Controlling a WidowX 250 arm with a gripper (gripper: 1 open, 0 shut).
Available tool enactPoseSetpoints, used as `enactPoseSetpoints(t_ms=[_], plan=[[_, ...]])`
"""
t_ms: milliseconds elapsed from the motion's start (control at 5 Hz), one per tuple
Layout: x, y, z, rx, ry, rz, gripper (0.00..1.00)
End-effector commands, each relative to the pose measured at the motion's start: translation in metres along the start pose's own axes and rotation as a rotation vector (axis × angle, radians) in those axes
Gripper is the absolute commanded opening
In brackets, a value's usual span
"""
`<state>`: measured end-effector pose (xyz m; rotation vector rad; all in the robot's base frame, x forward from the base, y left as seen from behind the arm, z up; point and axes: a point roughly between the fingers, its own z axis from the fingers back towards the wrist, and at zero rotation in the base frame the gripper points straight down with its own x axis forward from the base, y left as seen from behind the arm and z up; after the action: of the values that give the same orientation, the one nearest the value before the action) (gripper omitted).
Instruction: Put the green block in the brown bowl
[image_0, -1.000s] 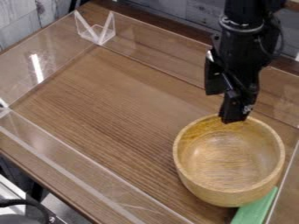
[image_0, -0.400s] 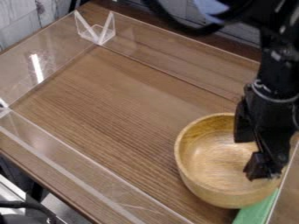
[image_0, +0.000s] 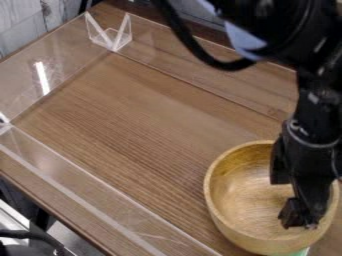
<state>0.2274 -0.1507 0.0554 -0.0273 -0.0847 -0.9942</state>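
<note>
The brown bowl (image_0: 215, 196) sits at the lower right of the wooden tabletop, round and light brown with a thick rim and a deep hollow. My black gripper (image_0: 299, 213) points straight down over the bowl's right side, low by the rim, its fingers apart with nothing between them. The dark arm rises from it to the top right and covers the bowl's right edge. The green block is mostly hidden; only a sliver shows by the bowl's near right side.
Wood-grain tabletop (image_0: 134, 110) spreads to the left of the bowl. Clear plastic walls (image_0: 40, 150) run along its edges. A small clear folded stand (image_0: 110, 32) is at the back left.
The gripper has travelled from above the bowl's far rim toward the lower right and sunk lower over the bowl's right side. The bowl now hides most of the green strip that showed by it before.
</note>
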Motion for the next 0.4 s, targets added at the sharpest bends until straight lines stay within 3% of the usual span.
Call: enactPoseSetpoints(t_ms=[0,200], plan=[[0.0057,-0.0002,-0.0027,0.012,-0.034,-0.017,1.0],[0.0044,0.0009,-0.0068,0.012,-0.034,-0.014,1.0]])
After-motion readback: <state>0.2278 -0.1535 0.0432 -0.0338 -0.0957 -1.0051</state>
